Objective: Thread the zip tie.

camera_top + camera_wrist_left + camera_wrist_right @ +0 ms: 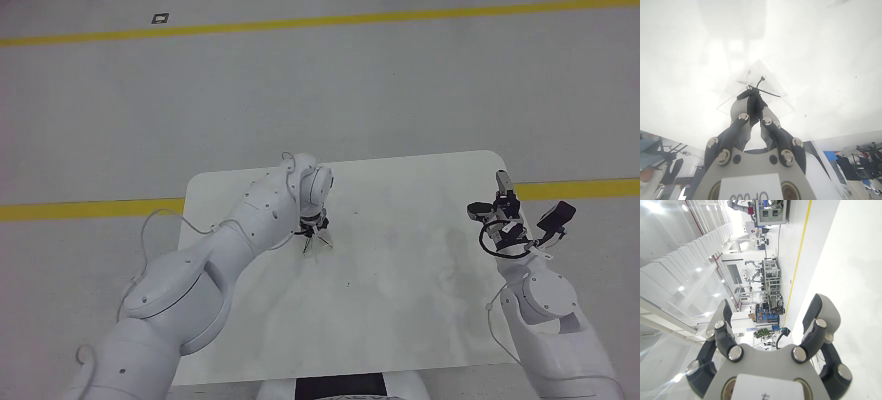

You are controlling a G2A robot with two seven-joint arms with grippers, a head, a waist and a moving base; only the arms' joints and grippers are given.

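Left gripper [752,94], pinched shut on thin black plastic zip tie [768,93]; right gripper [770,306], spread open. Judged light, springy; better held near head

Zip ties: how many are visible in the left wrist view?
1 for certain: a black zip tie pinched by the left gripper over a clear sheet on the table. A faint thin piece beside it could be another; I cannot tell.

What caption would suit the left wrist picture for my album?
Left end effector pinching a black zip tie over a clear square sheet on the white table.
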